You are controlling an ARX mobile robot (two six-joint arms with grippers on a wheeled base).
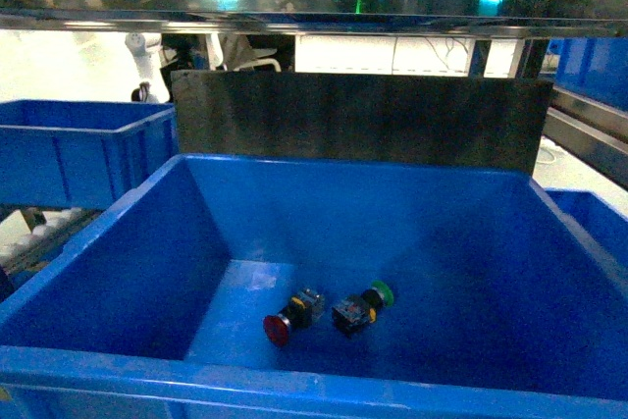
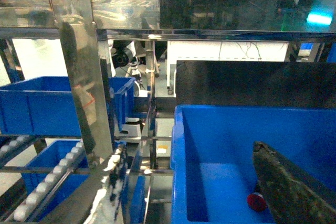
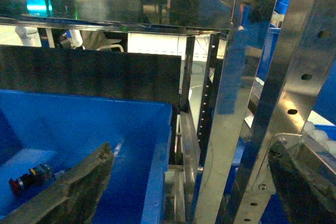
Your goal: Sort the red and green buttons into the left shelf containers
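Lying on the floor of a big blue bin [image 1: 147, 242], two push-buttons sat side by side near its front wall. A red button [image 1: 291, 318] lay on its side to the left, its wide cap pointing toward the front-left. A green button [image 1: 361, 306] lay just to its right, its smaller cap pointing toward the back-right. They were close together, though contact could not be confirmed.

A dark panel [image 1: 358, 120] stood upright behind the bin, under a shiny metal shelf [image 1: 314, 20]. A second blue bin [image 1: 74, 149] sat to the left, beside a roller track with white rollers [image 2: 39, 190].

Neither arm appeared in the head view. The left gripper stood open, with one finger [image 2: 291, 187] at the lower right of its wrist view, over the bin, and the other at the lower left, outside it. The right gripper [image 3: 189, 182] stood wide open: one finger [image 3: 73, 190] was over the bin's right side, the other outside it by a metal shelf post [image 3: 231, 98].
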